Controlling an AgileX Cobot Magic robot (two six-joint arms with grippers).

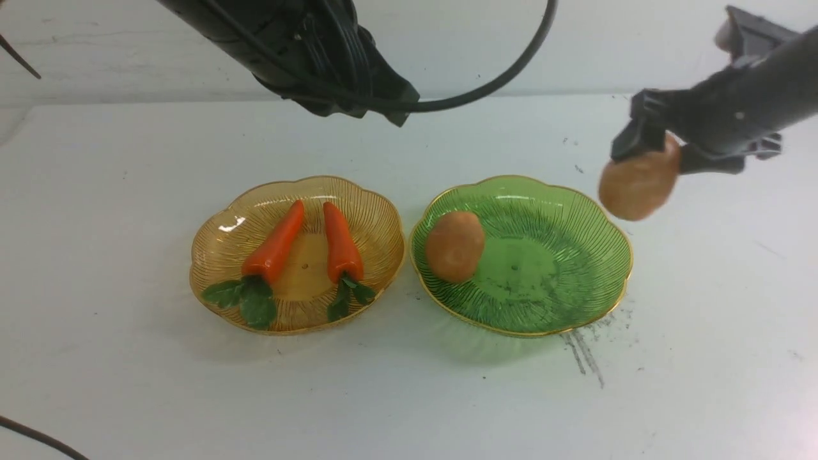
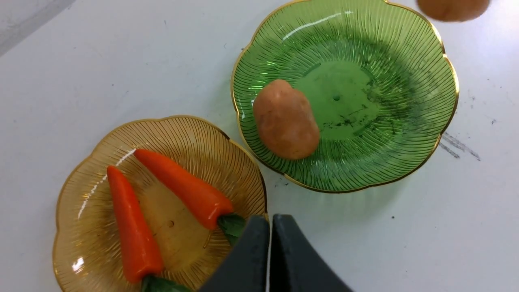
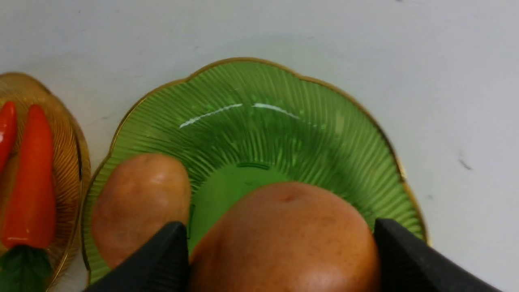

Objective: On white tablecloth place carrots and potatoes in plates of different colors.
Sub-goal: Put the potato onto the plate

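Holds second potato (image 1: 638,184) across its middle in right tool (image 1: 664,153), aloft near green plate (image 1: 562,287) rim. Seems light, hard, smooth, prone to slipping; suits a pinch at widest girth. Shows left tool (image 2: 271,223) closed, empty.

The green plate (image 1: 562,268) is translucent ribbed plastic with a shiny gold rim; the amber plate (image 1: 377,243) left of it is alike. The carrots (image 1: 276,243) there are glossy and smooth. The potato (image 1: 455,246) on the green plate is matt and dimpled; the lifted potato (image 1: 639,185) right of it, blurred, seems likewise. The white tablecloth (image 1: 128,383) is matt and scuffed.
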